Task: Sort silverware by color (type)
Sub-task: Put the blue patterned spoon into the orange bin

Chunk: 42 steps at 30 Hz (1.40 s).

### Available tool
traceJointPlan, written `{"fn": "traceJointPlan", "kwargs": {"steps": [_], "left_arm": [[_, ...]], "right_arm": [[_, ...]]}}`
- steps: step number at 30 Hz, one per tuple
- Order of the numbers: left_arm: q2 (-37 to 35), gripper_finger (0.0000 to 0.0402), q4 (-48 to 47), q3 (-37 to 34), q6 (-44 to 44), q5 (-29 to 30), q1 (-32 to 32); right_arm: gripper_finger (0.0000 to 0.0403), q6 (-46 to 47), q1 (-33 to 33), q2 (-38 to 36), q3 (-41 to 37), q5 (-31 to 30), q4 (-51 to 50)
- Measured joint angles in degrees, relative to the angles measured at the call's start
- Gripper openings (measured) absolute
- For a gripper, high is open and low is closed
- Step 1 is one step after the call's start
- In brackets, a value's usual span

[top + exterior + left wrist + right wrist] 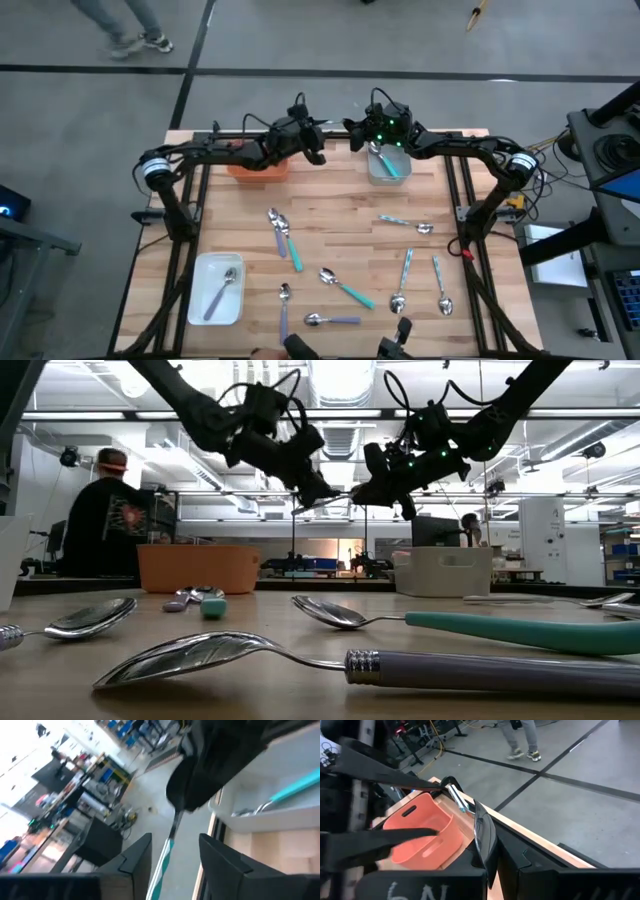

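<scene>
A spoon (165, 852) with a teal-and-white handle hangs in the air over the table's far edge, between the orange tray (258, 168) and the grey tray (388, 168). My right gripper (492, 852) is shut on it. My left gripper (175, 840) is open, and its fingers stand on either side of the handle's free end (454, 794). In the high view the left gripper (318, 148) and the right gripper (356, 130) face each other closely. Several more spoons lie on the wood, among them a teal one (347, 288) and a lavender one (332, 320). My right gripper pinches the spoon at its bowl end (484, 837) between its two fingers. The fingers come nearly level from the table's right. The handle sticks out ahead toward my left gripper, and the spoon is lifted clear of the table.
The grey tray holds a teal spoon (386, 162). A white tray (200, 300) at the near left holds a lavender spoon (225, 290). Pale striped spoons (405, 222) lie at the right. A person (110, 510) sits beyond the table.
</scene>
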<state>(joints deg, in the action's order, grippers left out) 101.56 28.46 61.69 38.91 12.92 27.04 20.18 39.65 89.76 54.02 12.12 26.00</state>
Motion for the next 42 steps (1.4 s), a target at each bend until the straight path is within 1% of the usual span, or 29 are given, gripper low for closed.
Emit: {"fn": "traceJointPlan", "kwargs": {"steps": [3,5,9,13,21,25,31,36,40,42], "left_arm": [[1.5,0.0161,0.1,1.3,1.0,4.3,0.0],[2.2,0.0164,0.0,2.0,1.6,5.4,0.1],[3.8,0.0162,0.0,3.7,3.1,5.6,0.1],[5.5,0.0157,0.0,4.8,4.3,5.6,0.1],[6.8,0.0143,0.2,5.1,5.0,6.1,0.1],[6.8,0.0126,0.6,5.1,5.0,6.6,0.1],[6.8,0.0095,1.0,5.1,5.4,10.6,0.1],[6.8,0.0060,0.9,5.1,5.6,10.8,0.1],[6.8,0.0015,-0.2,5.0,5.7,10.4,0.0],[6.9,0.0009,-0.7,5.0,4.4,10.4,0.0]], "right_arm": [[0.0009,0.0,0.0,0.0,0.0,-0.2,0.0],[0.0009,0.0,0.0,0.0,0.0,-0.2,-0.1],[0.0009,0.1,0.0,0.0,0.0,-0.2,-0.2],[0.0009,2.3,0.0,0.0,0.0,-0.1,-0.2],[0.0009,4.8,0.0,0.0,0.0,0.3,-0.3],[0.0009,5.9,0.0,0.0,0.0,0.3,-0.5],[0.0009,7.9,0.0,0.0,0.0,1.7,-0.8],[0.0009,8.4,0.0,0.0,0.0,1.7,-0.8],[0.0015,8.3,0.0,0.0,0.0,1.3,-0.4],[0.0019,8.3,0.0,0.0,0.0,1.3,-0.4]]}}
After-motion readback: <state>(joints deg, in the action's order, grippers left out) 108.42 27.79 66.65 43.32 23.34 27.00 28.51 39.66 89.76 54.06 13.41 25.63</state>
